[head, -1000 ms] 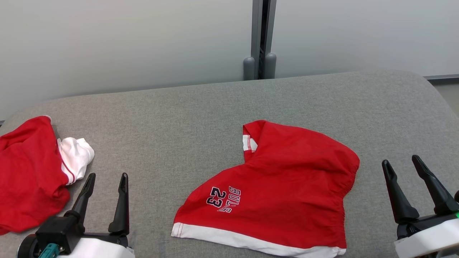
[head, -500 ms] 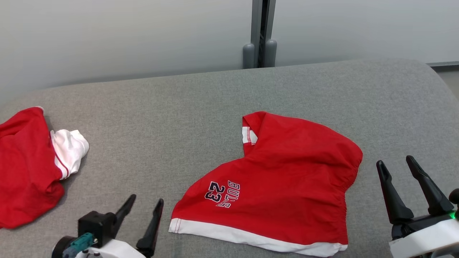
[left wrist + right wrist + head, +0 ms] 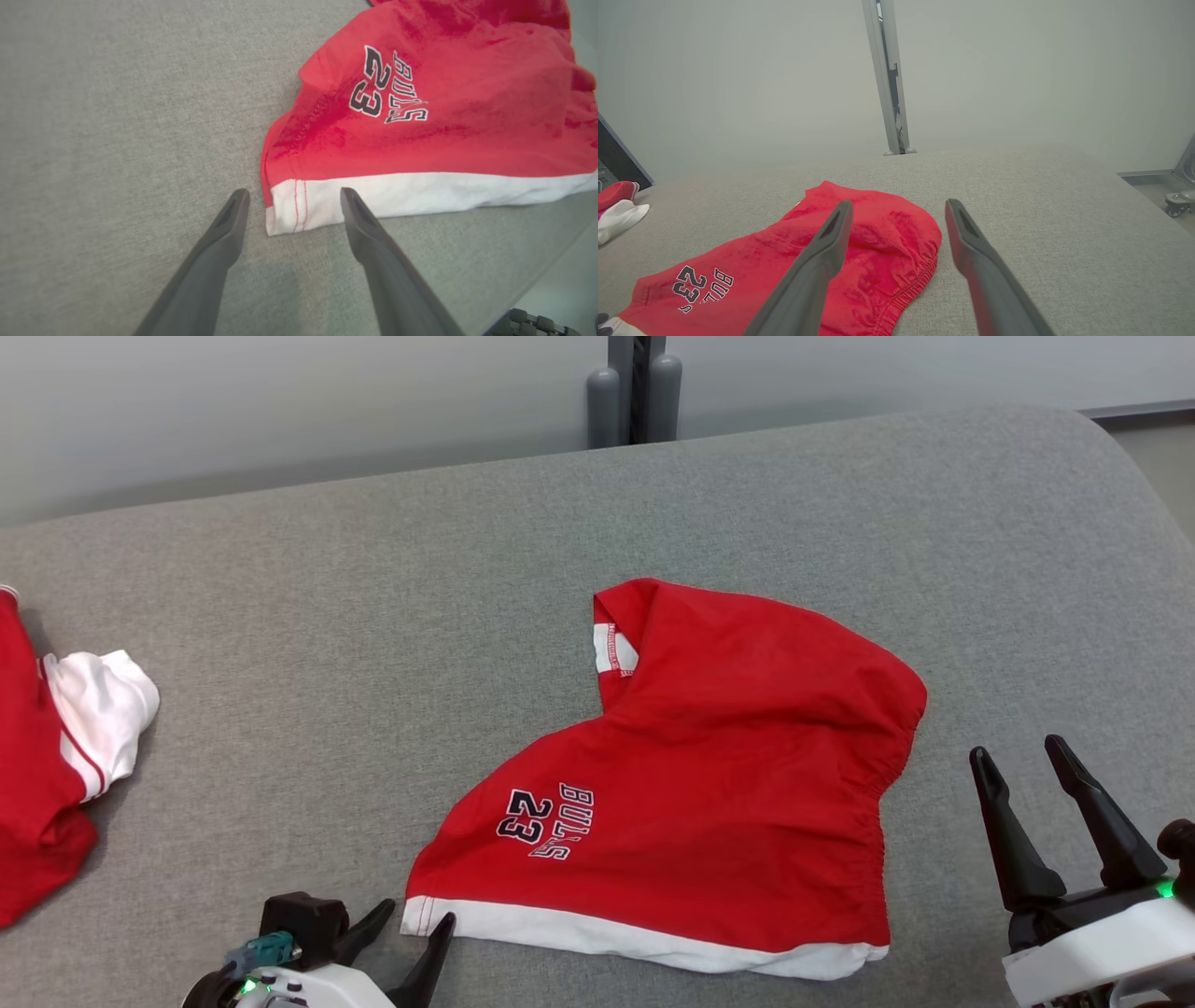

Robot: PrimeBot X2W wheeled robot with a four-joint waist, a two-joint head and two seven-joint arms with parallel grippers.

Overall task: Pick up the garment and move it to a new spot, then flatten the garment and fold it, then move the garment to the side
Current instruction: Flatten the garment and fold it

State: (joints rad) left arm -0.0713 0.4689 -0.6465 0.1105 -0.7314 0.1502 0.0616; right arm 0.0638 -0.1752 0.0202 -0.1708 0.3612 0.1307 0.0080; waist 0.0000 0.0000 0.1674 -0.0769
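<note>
Head view: red garment (image 3: 709,784) lies rumpled mid-bench (image 3: 373,616), white hem (image 3: 635,938) toward near edge, "23" print showing. L hand (image 3: 418,912) at near edge, fingers apart, tips just beside hem's left corner. R hand (image 3: 1017,748) near right edge, fingers apart, empty, clear of cloth. 2nd red-white garment (image 3: 56,747) at left edge.
L wrist view: fingers straddle hem corner; touching or not, can't tell.
R wrist view: fingers spread, garment's gathered waistband end ahead.
</note>
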